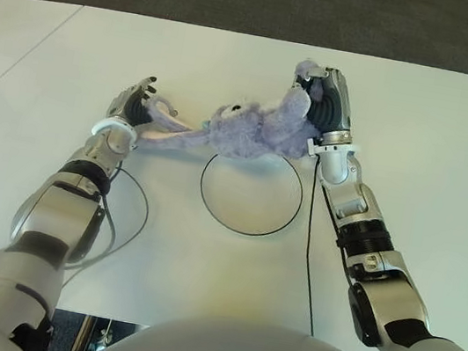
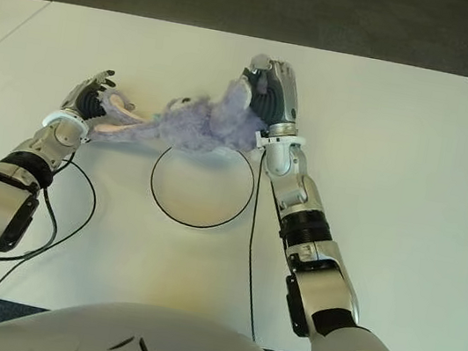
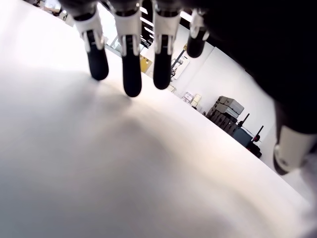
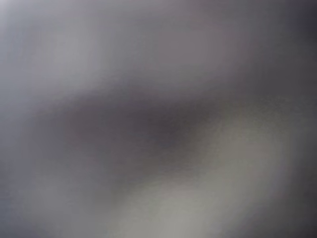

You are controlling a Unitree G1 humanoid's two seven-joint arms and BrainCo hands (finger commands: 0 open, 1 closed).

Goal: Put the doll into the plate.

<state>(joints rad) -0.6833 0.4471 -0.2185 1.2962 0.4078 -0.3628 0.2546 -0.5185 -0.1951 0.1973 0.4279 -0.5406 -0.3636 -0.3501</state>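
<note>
Our right hand (image 1: 321, 100) holds the doll (image 1: 254, 130); our left hand (image 1: 134, 106) is open by its long ear. Let go now, and the doll could flop past the plate's (image 1: 245, 229) far edge.

We see a fluffy lilac plush doll (image 1: 254, 132), a smooth matt white table (image 1: 413, 168), and glossy plastic-looking arm shells (image 1: 58, 219).

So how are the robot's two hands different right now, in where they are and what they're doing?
The right hand reaches farther across the table than the left hand. The right hand is wrapped around one end of the purple doll; the left hand meets only the thin limbs at its other end, fingers straight. Shared: both touch the doll, which hangs between them over the far rim of the plate.
</note>
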